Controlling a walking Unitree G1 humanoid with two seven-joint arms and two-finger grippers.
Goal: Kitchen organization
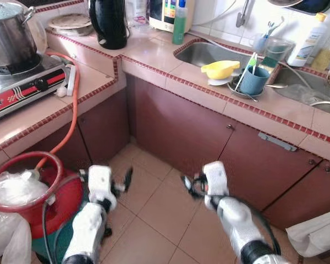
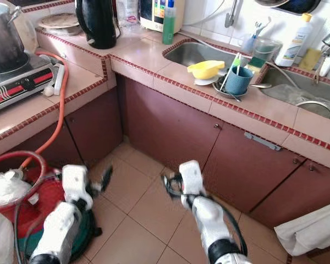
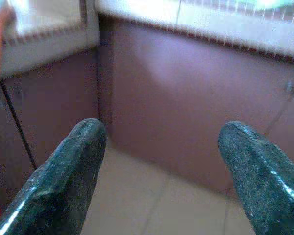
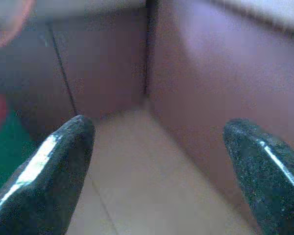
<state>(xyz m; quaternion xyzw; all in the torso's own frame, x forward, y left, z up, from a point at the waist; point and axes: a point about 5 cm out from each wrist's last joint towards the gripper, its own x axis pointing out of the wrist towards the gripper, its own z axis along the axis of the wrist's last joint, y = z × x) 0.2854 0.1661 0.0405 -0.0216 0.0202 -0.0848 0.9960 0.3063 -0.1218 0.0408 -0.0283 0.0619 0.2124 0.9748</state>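
While both grippers, left [image 1: 122,183] and right [image 1: 190,185], hang wide-jawed and empty above the floor, the blue cup [image 1: 254,80] on the counter [image 1: 297,113] looks light, rigid, best gripped by its rim

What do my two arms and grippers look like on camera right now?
Both arms are silver-white with rounded segments. The left gripper and right gripper each sit on a boxy white wrist block and carry two long black fingers with blunt, glossy, slightly speckled tips. A black cable loops along the right forearm.
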